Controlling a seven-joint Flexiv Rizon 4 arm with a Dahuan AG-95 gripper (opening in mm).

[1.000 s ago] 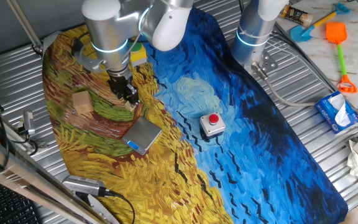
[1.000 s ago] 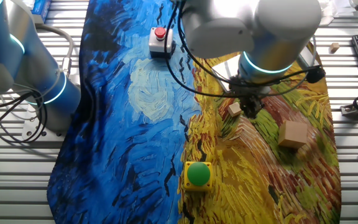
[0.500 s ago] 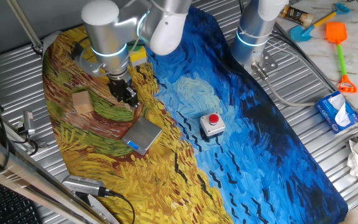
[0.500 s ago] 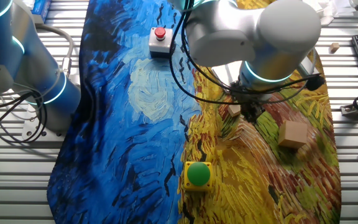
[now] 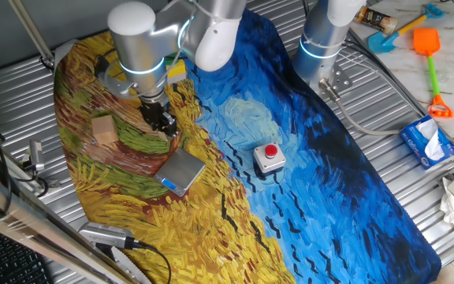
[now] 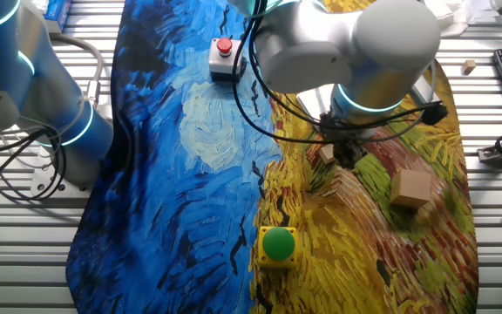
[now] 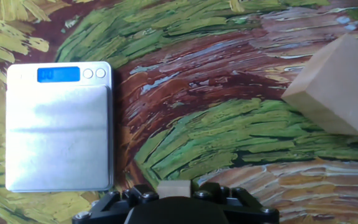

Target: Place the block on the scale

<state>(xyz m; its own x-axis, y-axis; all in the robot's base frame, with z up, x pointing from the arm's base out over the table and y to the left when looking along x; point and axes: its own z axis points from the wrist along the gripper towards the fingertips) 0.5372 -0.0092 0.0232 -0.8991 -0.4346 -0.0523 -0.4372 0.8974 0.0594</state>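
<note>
The small pale tan wooden cube (image 7: 174, 188) is seen clamped between the closed jaws of the two-finger gripper (image 7: 175, 198). Since a second earlier the gripper has shifted slightly and come down; the lowering is judged under way. The flat silver-grey scale with blue display (image 7: 59, 127) lies nearby, unloaded. Counted: one cube, one scale, one larger tan wooden block (image 7: 336, 86), one red-button box (image 5: 269, 158), one green-button box (image 6: 277, 246).

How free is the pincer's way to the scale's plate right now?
Probably free: the scale has a bare plate, nothing stands between it and the pincer, and the larger wooden block lies on the other side.
</note>
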